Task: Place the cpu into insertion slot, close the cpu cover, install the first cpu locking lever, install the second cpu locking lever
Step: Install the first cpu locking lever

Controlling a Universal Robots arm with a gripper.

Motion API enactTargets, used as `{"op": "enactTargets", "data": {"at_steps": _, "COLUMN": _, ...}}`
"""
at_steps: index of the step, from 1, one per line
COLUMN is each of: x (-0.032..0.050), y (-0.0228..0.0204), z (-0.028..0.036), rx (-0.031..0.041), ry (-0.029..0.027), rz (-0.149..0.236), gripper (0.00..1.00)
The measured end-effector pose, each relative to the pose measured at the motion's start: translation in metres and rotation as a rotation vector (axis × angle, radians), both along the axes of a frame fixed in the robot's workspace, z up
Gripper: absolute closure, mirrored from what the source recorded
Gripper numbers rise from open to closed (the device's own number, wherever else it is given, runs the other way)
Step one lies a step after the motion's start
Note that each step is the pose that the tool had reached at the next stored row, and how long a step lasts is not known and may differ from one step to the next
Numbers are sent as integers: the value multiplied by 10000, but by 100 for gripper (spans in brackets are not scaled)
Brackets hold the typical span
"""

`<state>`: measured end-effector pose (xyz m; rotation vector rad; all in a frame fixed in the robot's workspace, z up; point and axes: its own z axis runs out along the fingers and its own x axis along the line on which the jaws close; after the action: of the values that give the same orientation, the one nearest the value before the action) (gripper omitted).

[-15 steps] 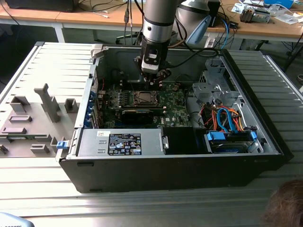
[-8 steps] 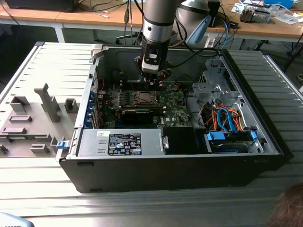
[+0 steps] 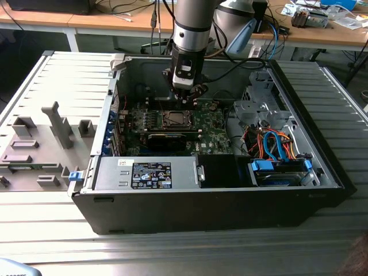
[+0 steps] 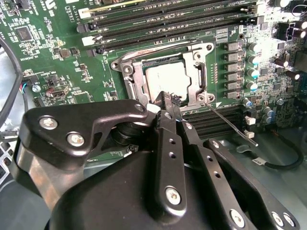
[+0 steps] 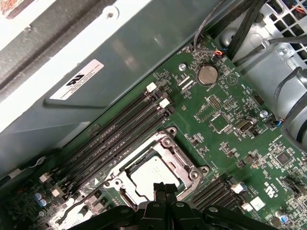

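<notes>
End effector (image 4: 168, 103) hovers, pinched together, over the cpu cover (image 4: 192, 72).

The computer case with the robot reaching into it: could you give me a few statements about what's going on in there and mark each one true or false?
1. The cpu lies in the insertion slot on the green motherboard. True.
2. The cpu cover stands upright, open. False: it lies flat around the chip.
3. The gripper hangs just above the socket's edge. True.
4. The gripper carries the chip. False: its fingers are together, holding nothing.
5. A thin metal lever juts out beside the socket. True.
</notes>
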<state>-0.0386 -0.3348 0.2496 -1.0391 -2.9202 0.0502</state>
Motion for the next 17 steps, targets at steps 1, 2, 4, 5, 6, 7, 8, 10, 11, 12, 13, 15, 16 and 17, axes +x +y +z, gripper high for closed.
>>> {"op": "enactTargets", "data": {"at_steps": 1, "x": 0, "y": 0, "z": 0, "rx": 0, "ry": 0, "rz": 17, "gripper": 89}}
{"op": "enactTargets", "data": {"at_steps": 2, "x": 0, "y": 0, "z": 0, "rx": 0, "ry": 0, "rz": 29, "gripper": 89}}
{"op": "enactTargets", "data": {"at_steps": 4, "x": 0, "y": 0, "z": 0, "rx": 0, "ry": 0, "rz": 52, "gripper": 89}}
{"op": "enactTargets", "data": {"at_steps": 5, "x": 0, "y": 0, "z": 0, "rx": 0, "ry": 0, "rz": 64, "gripper": 89}}
{"op": "enactTargets", "data": {"at_steps": 6, "x": 0, "y": 0, "z": 0, "rx": 0, "ry": 0, "rz": 72, "gripper": 89}}
{"op": "enactTargets", "data": {"at_steps": 7, "x": 0, "y": 0, "z": 0, "rx": 0, "ry": 0, "rz": 86, "gripper": 89}}
{"op": "enactTargets", "data": {"at_steps": 8, "x": 0, "y": 0, "z": 0, "rx": 0, "ry": 0, "rz": 94, "gripper": 89}}
{"op": "enactTargets", "data": {"at_steps": 10, "x": 0, "y": 0, "z": 0, "rx": 0, "ry": 0, "rz": 115, "gripper": 89}}
{"op": "enactTargets", "data": {"at_steps": 11, "x": 0, "y": 0, "z": 0, "rx": 0, "ry": 0, "rz": 124, "gripper": 89}}
{"op": "enactTargets", "data": {"at_steps": 12, "x": 0, "y": 0, "z": 0, "rx": 0, "ry": 0, "rz": 133, "gripper": 89}}
{"op": "enactTargets", "data": {"at_steps": 13, "x": 0, "y": 0, "z": 0, "rx": 0, "ry": 0, "rz": 150, "gripper": 89}}
{"op": "enactTargets", "data": {"at_steps": 15, "x": 0, "y": 0, "z": 0, "rx": 0, "ry": 0, "rz": 170, "gripper": 89}}
{"op": "enactTargets", "data": {"at_steps": 16, "x": 0, "y": 0, "z": 0, "rx": 0, "ry": 0, "rz": 183, "gripper": 89}}
{"op": "enactTargets", "data": {"at_steps": 17, "x": 0, "y": 0, "z": 0, "rx": 0, "ry": 0, "rz": 193, "gripper": 89}}
